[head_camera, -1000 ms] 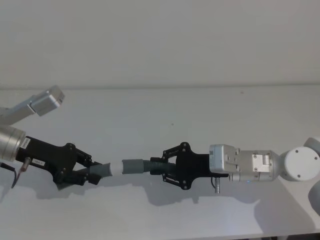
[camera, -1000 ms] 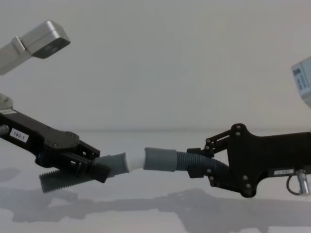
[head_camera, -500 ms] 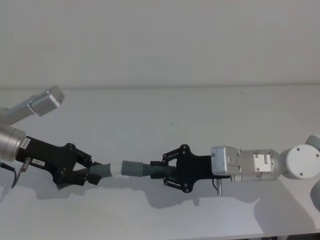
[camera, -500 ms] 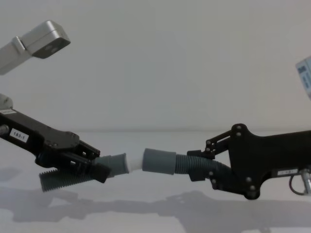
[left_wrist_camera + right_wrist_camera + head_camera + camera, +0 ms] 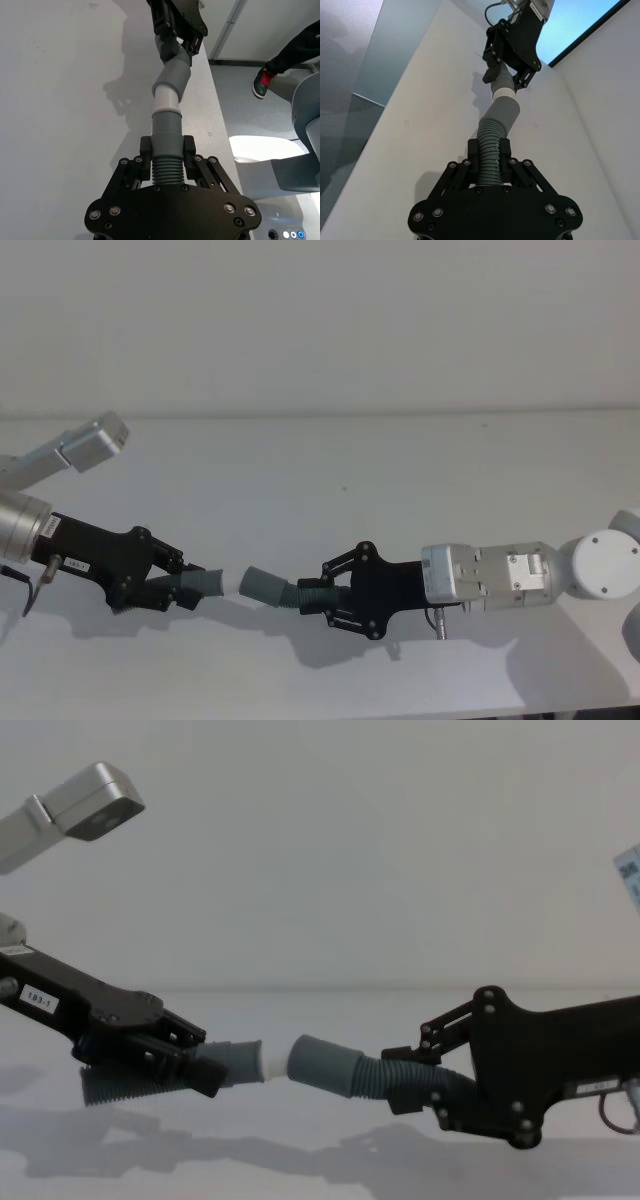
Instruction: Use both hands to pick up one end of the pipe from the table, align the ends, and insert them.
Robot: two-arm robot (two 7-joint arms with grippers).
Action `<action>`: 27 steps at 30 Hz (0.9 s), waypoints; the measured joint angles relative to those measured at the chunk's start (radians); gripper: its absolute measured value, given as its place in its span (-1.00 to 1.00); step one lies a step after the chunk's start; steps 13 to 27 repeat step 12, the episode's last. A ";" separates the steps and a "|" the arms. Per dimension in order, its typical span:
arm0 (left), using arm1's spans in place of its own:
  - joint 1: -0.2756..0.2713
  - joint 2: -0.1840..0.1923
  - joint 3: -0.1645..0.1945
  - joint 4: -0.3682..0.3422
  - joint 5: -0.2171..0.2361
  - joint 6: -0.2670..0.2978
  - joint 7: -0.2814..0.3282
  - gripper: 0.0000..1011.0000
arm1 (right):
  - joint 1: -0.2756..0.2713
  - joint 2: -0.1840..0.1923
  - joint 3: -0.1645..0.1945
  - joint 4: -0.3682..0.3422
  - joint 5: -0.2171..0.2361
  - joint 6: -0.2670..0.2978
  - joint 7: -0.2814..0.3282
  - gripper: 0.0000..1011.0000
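Both pipe pieces hang just above the white table [image 5: 350,460]. My left gripper [image 5: 185,585] [image 5: 200,1065] is shut on the ribbed part of one piece [image 5: 166,167], whose white tip [image 5: 266,1062] [image 5: 229,580] points right. My right gripper [image 5: 325,596] [image 5: 402,1080] is shut on the ribbed hose of the other piece [image 5: 490,142], whose wide grey cuff [image 5: 322,1063] [image 5: 262,587] tilts up and left toward the tip. The white tip sits at the cuff's mouth, at a slight angle to it. I cannot tell whether it has gone inside.
The table's near edge [image 5: 330,710] runs close below both arms. A pale grey wall [image 5: 320,320] stands behind the table. The silver housing of the left arm [image 5: 95,440] juts up at the far left. Beside the table, a person's shoe [image 5: 262,82] rests on the floor.
My right gripper has moved nearer the front edge, and has tilted. Its cuff, which lay level, now slants up toward the white tip. My left gripper has barely moved.
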 joint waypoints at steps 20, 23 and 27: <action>0.000 0.000 0.000 0.000 0.000 0.000 0.000 -0.33 | -0.001 0.005 -0.009 -0.011 0.003 0.004 0.005 -0.58; 0.000 0.000 0.000 0.000 0.000 0.000 0.000 -0.33 | -0.001 0.005 -0.009 -0.011 0.003 0.004 0.005 -0.58; 0.000 0.000 0.000 0.000 0.000 0.000 0.000 -0.33 | -0.001 0.005 -0.009 -0.011 0.003 0.004 0.005 -0.58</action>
